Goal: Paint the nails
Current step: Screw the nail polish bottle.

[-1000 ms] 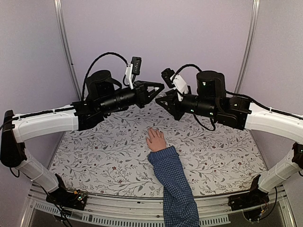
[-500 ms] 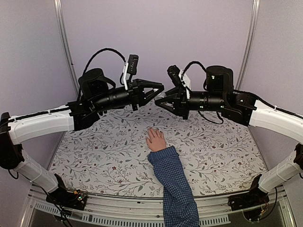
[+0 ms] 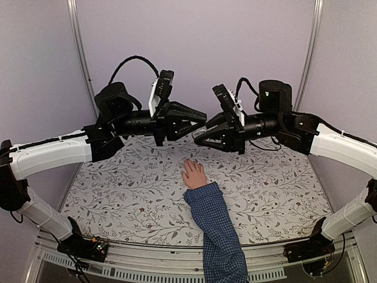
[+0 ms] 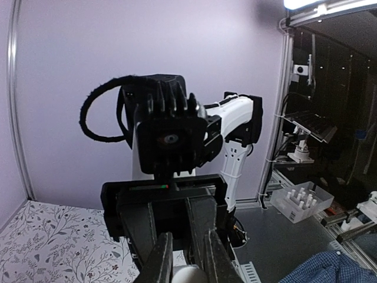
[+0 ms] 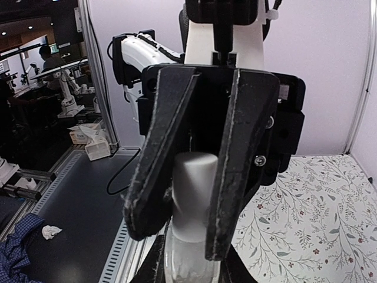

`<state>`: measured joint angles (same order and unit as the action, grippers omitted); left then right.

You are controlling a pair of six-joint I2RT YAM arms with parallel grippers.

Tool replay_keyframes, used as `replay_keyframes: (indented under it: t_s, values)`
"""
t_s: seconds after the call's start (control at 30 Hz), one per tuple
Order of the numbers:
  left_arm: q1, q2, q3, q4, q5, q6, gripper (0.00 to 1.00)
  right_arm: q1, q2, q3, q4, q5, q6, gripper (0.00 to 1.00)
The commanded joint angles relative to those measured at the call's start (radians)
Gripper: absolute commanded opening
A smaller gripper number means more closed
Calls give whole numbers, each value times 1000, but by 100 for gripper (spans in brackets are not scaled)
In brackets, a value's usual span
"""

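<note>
Two end effectors (image 3: pixel 204 121) (image 3: pixel 195 136), one hand (image 3: pixel 193 175), one bottle (image 5: pixel 192 194).

High rear overview; wrist views mutually facing, close.

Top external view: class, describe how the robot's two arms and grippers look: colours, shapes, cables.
The left arm and right arm match: white tubular links, then black cylindrical joints. The left gripper and right gripper are black, with flat tapering fingers. A black cable loops over each wrist, beside a white camera mount.
</note>
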<state>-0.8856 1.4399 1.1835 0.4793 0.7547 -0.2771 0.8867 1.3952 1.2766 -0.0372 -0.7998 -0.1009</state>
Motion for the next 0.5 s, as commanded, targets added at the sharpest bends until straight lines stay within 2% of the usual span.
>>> replay_keyframes:
  t_s: [0.0, 0.13, 0.37, 0.47]
  values:
    - [-3, 38, 17, -46, 41, -1, 0, 41, -1, 53, 122, -267, -37, 0]
    - [16, -2, 22, -102, -20, 20, 0, 37, -8, 38, 120, -204, -42, 0]
    - [86, -120, 32, -240, -82, 58, 41, 31, -25, -16, 114, -14, -33, 0]
    - [93, -162, 52, -341, -134, 115, 50, 31, -26, -42, 115, 42, -28, 0]
